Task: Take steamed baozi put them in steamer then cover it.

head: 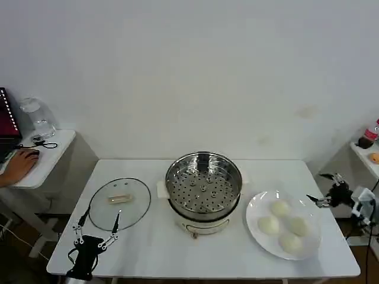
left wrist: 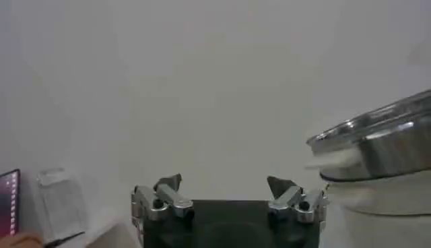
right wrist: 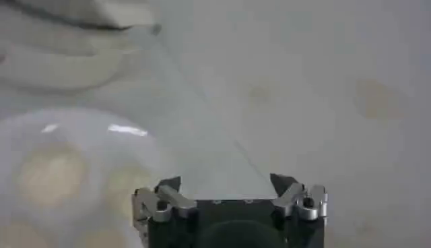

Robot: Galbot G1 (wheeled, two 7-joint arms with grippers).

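Bright even light, blurred wrist views

The surface (head: 166, 248) is plain white. On it the steamer (head: 203, 183) is shiny silver steel, its inner tray dotted with small round holes, on a white base. The four buns (head: 283, 225) are off-white on a white plate (head: 254, 207). The lid (head: 119, 203) is clear glass with a pale, perhaps cream, handle. Both pincers (head: 95, 236) (head: 323, 189) are black and silver.
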